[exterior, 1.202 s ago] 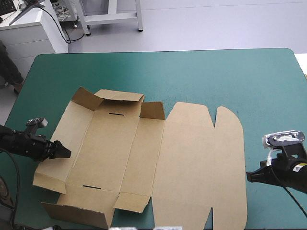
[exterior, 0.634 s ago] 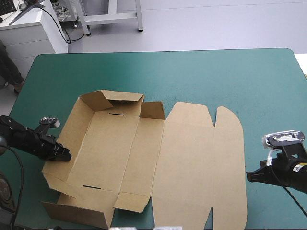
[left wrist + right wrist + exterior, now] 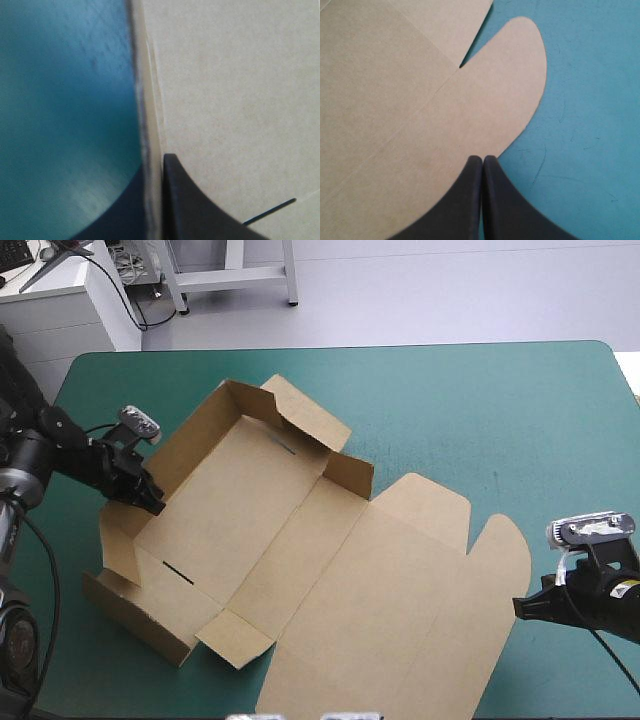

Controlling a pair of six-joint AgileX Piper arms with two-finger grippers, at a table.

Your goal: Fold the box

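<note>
The brown box point(image 3: 240, 500) lies open and skewed on the teal-green cover, its short end walls partly raised. Its lid point(image 3: 400, 600) lies flat toward the right front. My left gripper point(image 3: 152, 504) is shut on the box's left long wall, which stands upright. In the left wrist view this gripper point(image 3: 154, 162) has the wall's edge between its fingers, with the box floor point(image 3: 240, 90) on one side and the cover on the other. My right gripper point(image 3: 520, 608) is shut and holds nothing, beside the lid's rounded flap. In its own view its tip point(image 3: 482, 159) sits at the edge of that flap point(image 3: 485, 100).
Bare teal-green cover point(image 3: 480, 410) stretches from the box to the far and right edges. The table's left edge point(image 3: 50, 405) runs close behind my left arm. The box's near end wall point(image 3: 130, 615) stands close to the front edge.
My left gripper has shut on the left wall, stood it up and moved toward the far edge. The whole box has swung clockwise with it. The right arm has not moved.
</note>
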